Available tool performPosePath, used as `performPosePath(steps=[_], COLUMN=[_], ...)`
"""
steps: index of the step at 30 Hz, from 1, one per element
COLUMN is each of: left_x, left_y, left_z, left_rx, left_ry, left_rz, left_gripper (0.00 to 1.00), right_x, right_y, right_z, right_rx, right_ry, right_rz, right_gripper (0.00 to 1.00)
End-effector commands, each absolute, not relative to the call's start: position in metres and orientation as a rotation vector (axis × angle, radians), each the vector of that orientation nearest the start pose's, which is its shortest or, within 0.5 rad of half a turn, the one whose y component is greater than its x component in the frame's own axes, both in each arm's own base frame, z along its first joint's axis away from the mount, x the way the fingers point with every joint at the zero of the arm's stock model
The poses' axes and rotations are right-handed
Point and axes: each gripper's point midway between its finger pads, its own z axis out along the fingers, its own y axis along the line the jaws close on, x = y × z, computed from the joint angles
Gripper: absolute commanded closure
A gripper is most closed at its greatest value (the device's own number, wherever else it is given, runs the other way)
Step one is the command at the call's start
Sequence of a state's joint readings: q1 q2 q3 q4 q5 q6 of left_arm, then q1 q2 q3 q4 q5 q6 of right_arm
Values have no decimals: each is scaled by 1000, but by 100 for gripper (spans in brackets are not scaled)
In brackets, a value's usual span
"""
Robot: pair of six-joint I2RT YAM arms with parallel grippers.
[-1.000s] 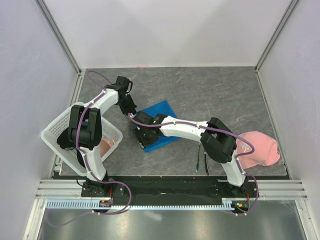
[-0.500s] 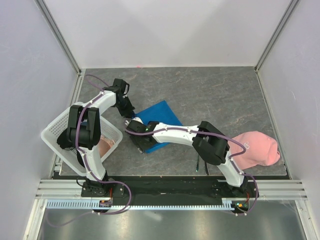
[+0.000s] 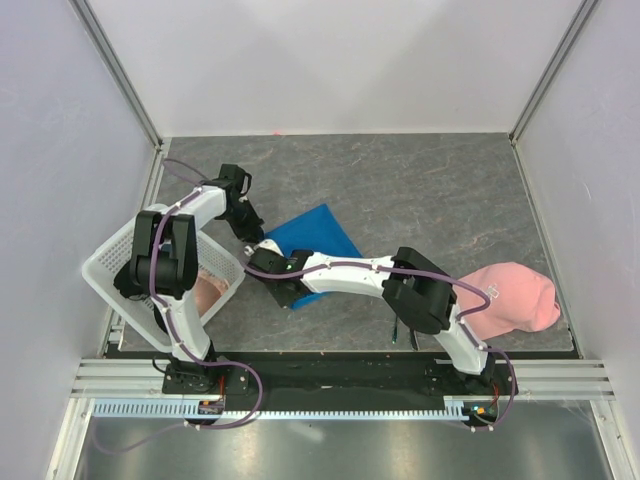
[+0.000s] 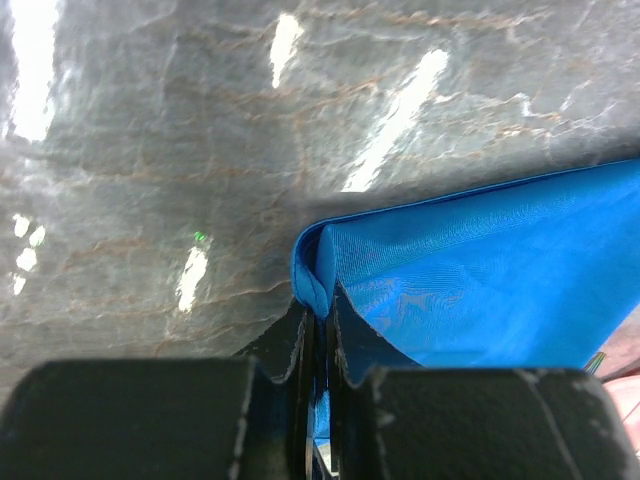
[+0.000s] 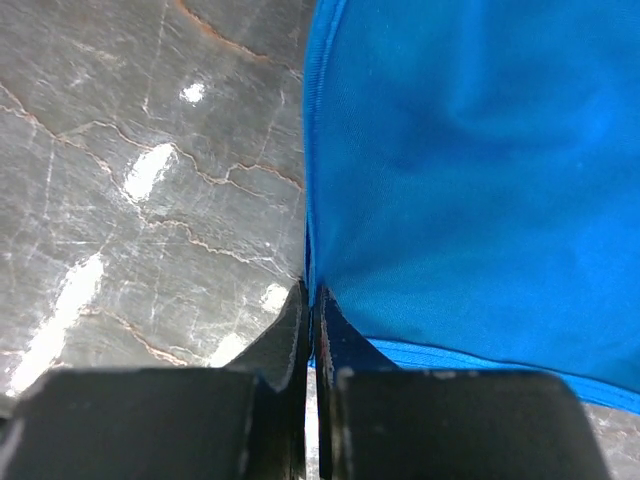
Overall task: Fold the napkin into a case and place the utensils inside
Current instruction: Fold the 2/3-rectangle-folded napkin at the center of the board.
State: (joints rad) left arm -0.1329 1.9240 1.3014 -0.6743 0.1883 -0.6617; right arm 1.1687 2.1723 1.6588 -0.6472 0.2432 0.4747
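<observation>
Left claw point(image 4: 318, 312): clamped on the napkin point(image 4: 480, 270), at its rolled corner.
Right claw point(image 5: 311, 300): pinched on its thin hem.
Desk point(image 5: 130, 150): glossy, veined grey stone beneath both.

The napkin point(image 4: 480, 270) was thin woven cloth with faint sheen. The desk point(image 3: 440, 190) was stone-veined and glossy. The basket point(image 3: 108, 245) was white plastic lattice; the pink cloth point(image 3: 520, 295) looked matt.

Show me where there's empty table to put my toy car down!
Most room: the far table behind the napkin, along the back wall. Also bare between napkin and pink cloth. Crowded near-left, where basket, left gripper, right gripper and napkin meet, and the near edge by the utensils.
</observation>
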Motion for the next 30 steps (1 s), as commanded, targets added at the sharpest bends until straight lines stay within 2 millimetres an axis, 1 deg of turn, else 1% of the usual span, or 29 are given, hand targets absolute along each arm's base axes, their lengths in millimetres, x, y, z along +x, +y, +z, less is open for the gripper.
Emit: performPosePath(steps=[1, 2, 3, 4, 5, 6, 7, 8, 9, 10, 11, 12, 13, 14, 15, 16, 17, 18, 19, 20, 21, 22, 23, 24, 25, 26, 27, 28, 30], left_x=[376, 378, 376, 378, 379, 375, 375, 375, 373, 370, 373, 374, 367, 375, 378, 379, 381, 382, 389, 386, 387, 392, 391, 394, 399, 399, 398, 403, 399], left_y=[-103, -99, -96, -89, -86, -84, -78, -78, -77, -73, -77, -77, -72, -81, -83, -77, -83, -84, -86, -88, -91, -95, -100, -103, -107, -114, -118, -120, -126], left_z=[57, 60, 62, 67, 70, 71, 72, 74, 74, 73, 73, 73, 71, 73, 74, 76, 85, 75, 79, 75, 67, 66, 65, 63, 62, 61, 59, 60, 60], left_rx=[-780, -784, -790, -812, -822, -846, -902, -928, -957, -1008, -1006, -1036, -1041, -1021, -1035, -1027, -1006, -1024, -1035, -1043, -1054, -1052, -1035, -1033, -1019, -992, -981, -972, -970], left_ry=[2736, 2718, 2711, 2680, 2667, 2669, 2645, 2633, 2631, 2616, 2617, 2605, 2625, 2625, 2611, 2580, 2576, 2581, 2563, 2578, 2584, 2576, 2581, 2572, 2562, 2566, 2573, 2552, 2551], left_rz=[-409, -373, -348, -293, -266, -237, -184, -166, -137, -82, -51, -13, 88, 118, 165, 261, 295, 348, 353, 379, 397, 397, 409, 418, 427, 427, 445, 462, 487], left_gripper=[98, 98, 98, 98, 98, 98, 98, 98, 98, 98, 98, 98, 98, 98, 98, 98, 98, 98, 98, 98, 98, 98, 98, 98, 98, 98, 98, 98, 98], right_x=[190, 193, 193, 181, 177, 175, 177, 166, 161, 163, 154, 152, 154, 150, 150, 154, 154, 154, 159, 160, 162, 165, 167, 171, 169, 170, 171, 171, 172], right_y=[415, 424, 427, 436, 438, 433, 439, 442, 437, 443, 443, 436, 439, 439, 432, 435, 433, 424, 423, 419, 409, 405, 401, 394, 389, 385, 379, 376, 368], right_z=[25, 34, 43, 60, 67, 74, 82, 91, 90, 97, 102, 97, 103, 109, 107, 115, 116, 111, 112, 108, 97, 93, 88, 82, 77, 72, 66, 62, 55], right_rx=[-865, -832, -779, -788, -769, -728, -720, -750, -713, -706, -720, -688, -662, -668, -630, -592, -573, -546, -519, -477, -438, -417, -397, -377, -374, -412, -392, -399, -419], right_ry=[2698, 2671, 2692, 2677, 2677, 2686, 2643, 2641, 2666, 2618, 2615, 2632, 2602, 2588, 2597, 2564, 2564, 2585, 2561, 2584, 2619, 2624, 2637, 2646, 2674, 2670, 2705, 2718, 2745], right_rz=[346, 446, 576, 792, 891, 962, 1047, 1165, 1222, 1308, 1409, 1449, 1511, 1589, 1625, 1686, 1717, 1756, 1786, 1801, 1804, 1803, 1795, 1793, 1774, 1749, 1722, 1700, 1652], right_gripper=[100, 100, 100, 100, 100, 100, 100, 100, 100, 100, 100, 100, 100, 100, 100, 100, 100, 100, 100, 100, 100, 100, 100, 100, 100, 100, 100, 100, 100])
